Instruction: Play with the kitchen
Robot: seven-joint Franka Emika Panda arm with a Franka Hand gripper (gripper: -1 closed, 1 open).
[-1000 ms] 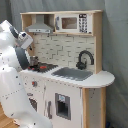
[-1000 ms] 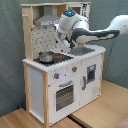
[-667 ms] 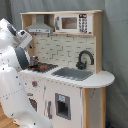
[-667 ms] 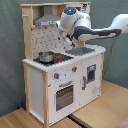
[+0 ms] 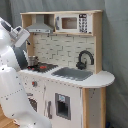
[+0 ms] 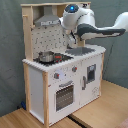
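On the wooden floor (image 6: 100, 107) stands the kitchen (image 5: 65, 65), tall, white and light wood, against a grey curtain (image 5: 116, 45) in both exterior views. Its countertop carries a small metal pot (image 6: 45, 56) on the stove, a grey sink (image 5: 72, 73) and a black faucet (image 5: 85, 59); a grey hood (image 6: 49, 21) hangs above the stove. Over that countertop the white arm (image 6: 92, 27) reaches; whether the gripper is apart or together I cannot tell.
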